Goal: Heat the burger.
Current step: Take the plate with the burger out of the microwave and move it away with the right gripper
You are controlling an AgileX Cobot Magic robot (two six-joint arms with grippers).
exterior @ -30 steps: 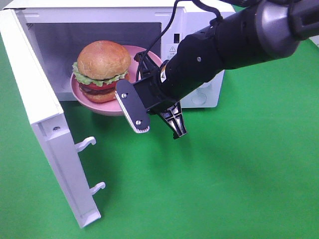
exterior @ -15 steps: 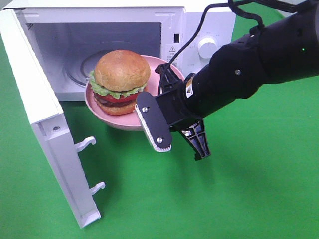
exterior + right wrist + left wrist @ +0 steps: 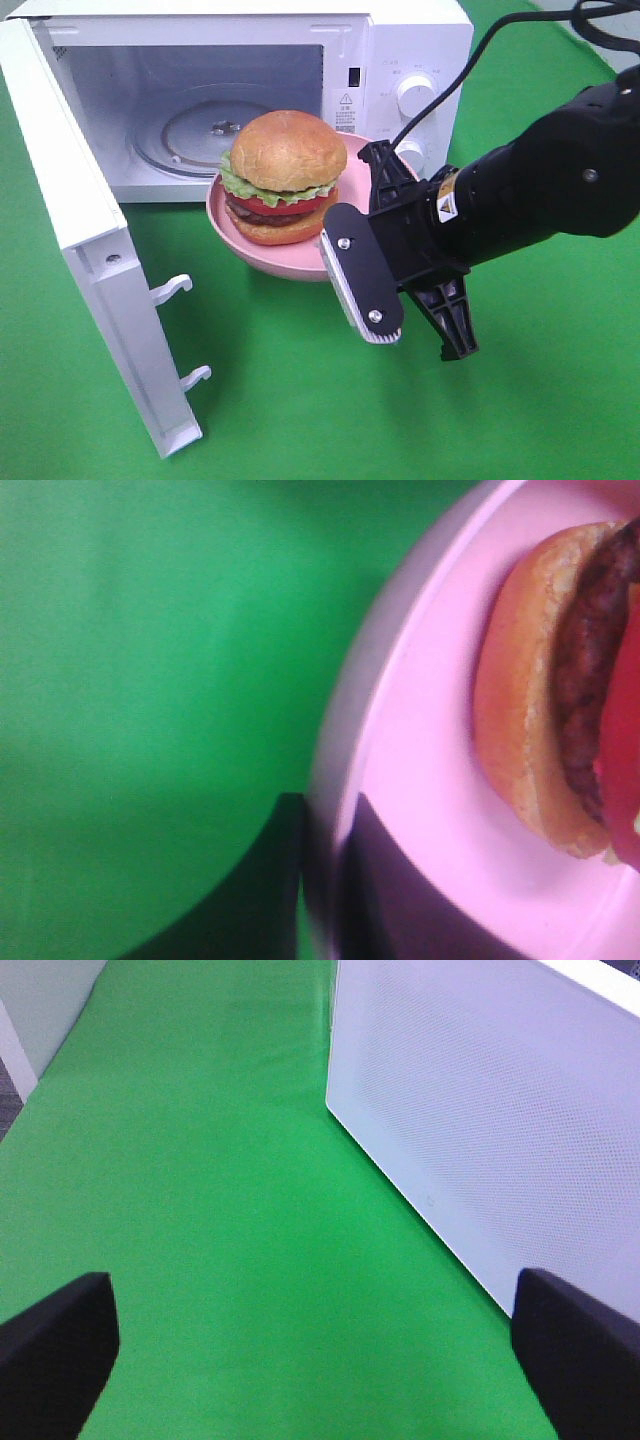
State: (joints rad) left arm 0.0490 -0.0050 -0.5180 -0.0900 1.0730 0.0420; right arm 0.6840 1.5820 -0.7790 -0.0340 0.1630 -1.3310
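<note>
A round burger point(image 3: 287, 176) with a golden-brown, finely dimpled domed bun, a frill of green lettuce, glossy red tomato slices and a dark, coarse patty sits upright on a smooth, shallow pink plate point(image 3: 232, 222). The plate is just in front of the open cavity of a white box-shaped microwave point(image 3: 410, 40), above the green cloth-covered surface point(image 3: 540, 400); whether it touches the surface cannot be told.

The right end effector point(image 3: 375, 222), black and matte with flat, ribbed plastic fingers, is clamped narrowly on the plate's rim at the side nearest the control panel. The right wrist view shows the two dark fingers point(image 3: 385, 900) pinching the thin pink edge point(image 3: 340, 770), with the pale lower bun point(image 3: 520, 710) and the grainy patty close beside.

Inside the microwave lies a round, clear glass turntable point(image 3: 190, 135). The white door point(image 3: 90, 250) stands swung open on the left, two hooked latches projecting from its edge. Two round white knobs point(image 3: 416, 95) sit on the panel.

The left end effector point(image 3: 320, 1345) is spread wide and holds nothing, its two dark fingertips point(image 3: 55, 1340) well apart over the green surface beside a white, finely perforated panel point(image 3: 500, 1110).
</note>
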